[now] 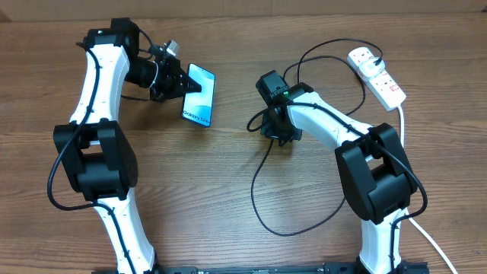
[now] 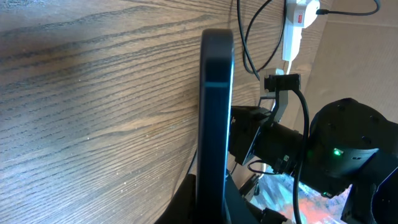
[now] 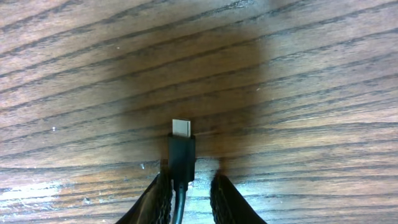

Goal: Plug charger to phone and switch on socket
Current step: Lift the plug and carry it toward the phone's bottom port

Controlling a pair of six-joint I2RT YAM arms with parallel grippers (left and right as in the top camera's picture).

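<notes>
Place: robot lab bench | Signs: left arm (image 1: 99, 84) and right arm (image 1: 335, 125) based at near edge of wood table (image 1: 205, 198) under right gripper (image 3: 189, 186).

The left arm (image 1: 97, 84) is reaching forward and bending right at the wrist, its end effector (image 1: 185, 82) clamping the phone (image 1: 202, 97). The right arm (image 1: 327, 122) is stretching left over the tabletop (image 1: 228, 190), its end effector (image 3: 189, 193) pointing down. Its fingers (image 3: 161, 199) are standing narrowly about the charger (image 3: 181, 146); whether they are gripping is unclear.
</notes>
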